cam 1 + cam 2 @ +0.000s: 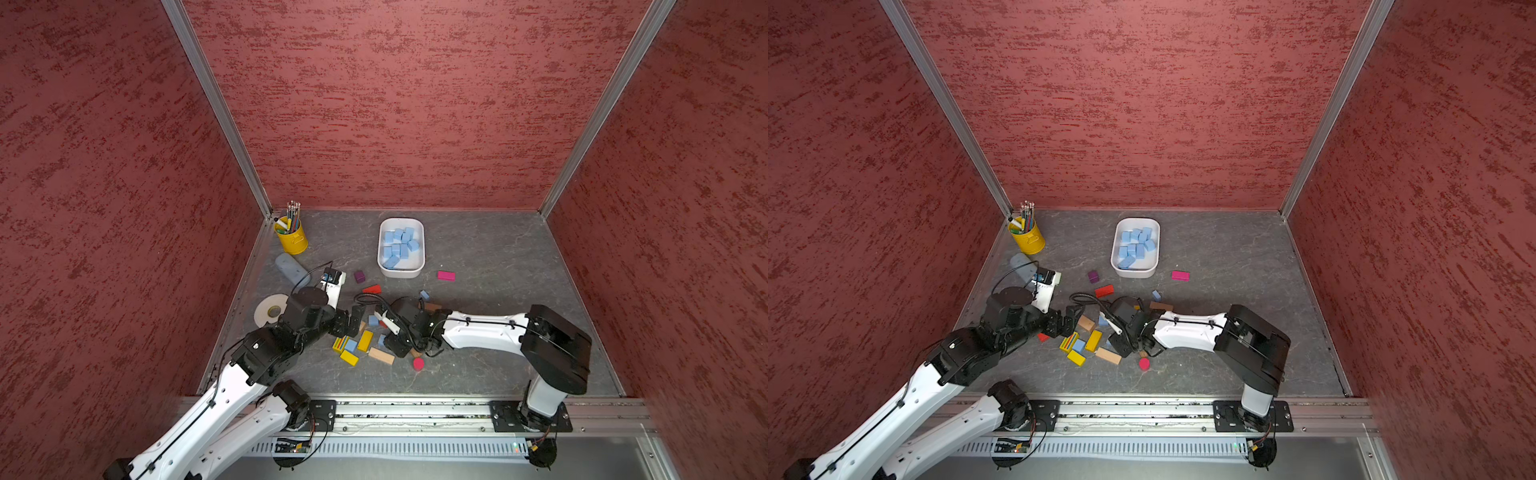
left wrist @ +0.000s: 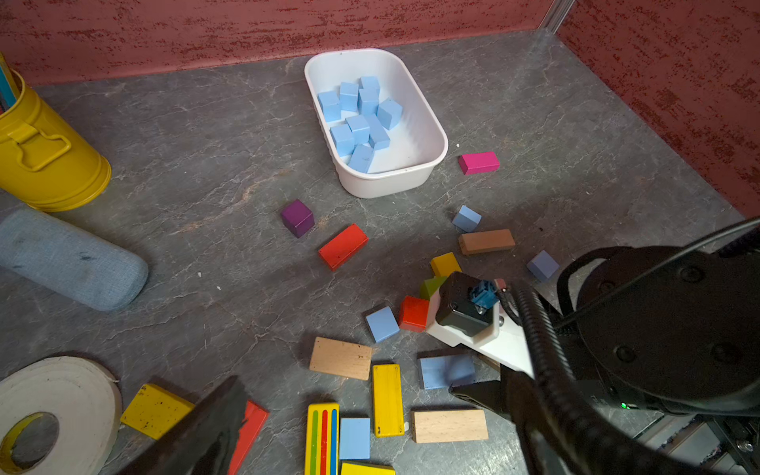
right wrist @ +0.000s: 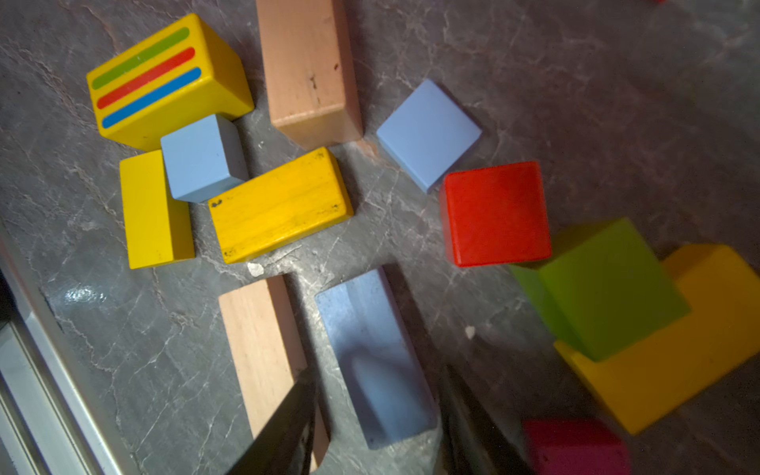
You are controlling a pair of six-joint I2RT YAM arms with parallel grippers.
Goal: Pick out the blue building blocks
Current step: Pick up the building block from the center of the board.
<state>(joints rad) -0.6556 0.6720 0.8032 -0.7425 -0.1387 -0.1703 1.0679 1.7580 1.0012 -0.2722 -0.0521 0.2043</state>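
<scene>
nearest to the right wrist camera were the two dark fingers (image 3: 288, 423) of the right end effector (image 3: 376, 378). they stood apart, one on each side of a long blue block (image 3: 362, 325) that lay flat on the grey surface (image 3: 575, 103). a narrow gap showed between the block and one finger, so the block was not pinched. a pale wooden block (image 3: 259, 341) lay just beside it, and the same finger hung over that one. a little farther were a red cube (image 3: 495, 214), a flat blue block (image 3: 427, 133) and a blue cube (image 3: 201, 158). the cube touched a striped yellow block (image 3: 164, 82) and two plain yellow blocks (image 3: 279, 205). a green block (image 3: 608, 288) rested against a big yellow block (image 3: 678, 362).

the left end effector (image 2: 344, 384) was spread wide and held nothing; it was at the left side of the same pile. in the left wrist view a small blue block (image 2: 466, 218) lay just beside a brown block (image 2: 487, 240).

in both top views a white tray (image 1: 401, 272) stood toward the back wall, well apart from the pile, and many blue blocks (image 1: 399, 245) lay inside it. a pink block (image 1: 446, 275), a purple cube (image 1: 359, 276) and a red block (image 1: 371, 289) lay near the front of the tray. by the left wall were a yellow cup (image 1: 292, 243) with pencils, a grey case (image 1: 291, 268) and a roll of tape (image 1: 270, 309).
</scene>
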